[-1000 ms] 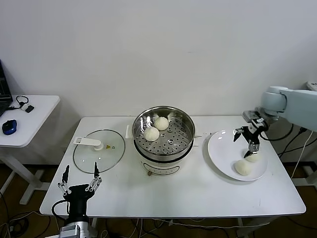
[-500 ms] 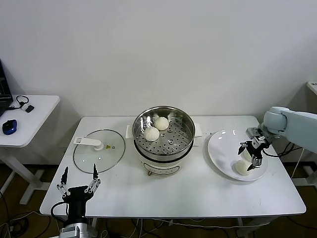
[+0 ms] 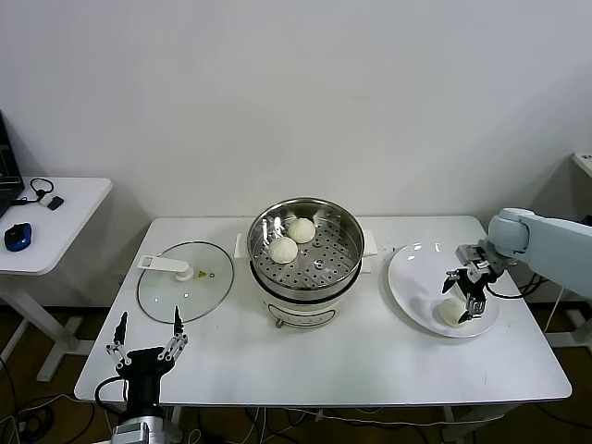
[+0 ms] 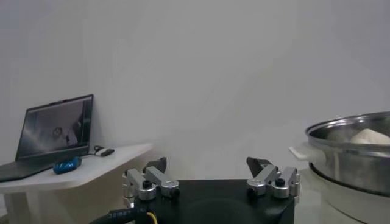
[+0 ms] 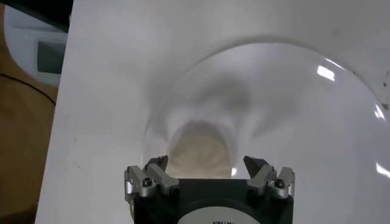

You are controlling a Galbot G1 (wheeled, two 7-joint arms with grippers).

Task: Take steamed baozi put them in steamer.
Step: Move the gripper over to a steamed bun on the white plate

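Observation:
The steamer [image 3: 305,252] stands mid-table with two baozi, one further back [image 3: 301,229] and one nearer [image 3: 282,250], on its perforated tray. My right gripper [image 3: 462,298] is open and low over the white plate [image 3: 416,282], just by a baozi [image 3: 450,314]. In the right wrist view a baozi [image 5: 200,153] lies on the plate [image 5: 304,122] between the open fingers of the gripper [image 5: 206,163], not clamped. A fourth baozi shows partly on the plate, behind the gripper's fingers in the head view. My left gripper [image 3: 148,344] is open and parked at the table's front left; its wrist view [image 4: 207,164] shows the steamer [image 4: 350,155].
The glass lid [image 3: 183,279] with a white handle lies flat left of the steamer. A small side table [image 3: 46,222] with a mouse and cables stands off to the left. The plate sits near the table's right edge.
My right gripper has come down from above the plate's far side to plate level around a baozi. The left arm has not moved.

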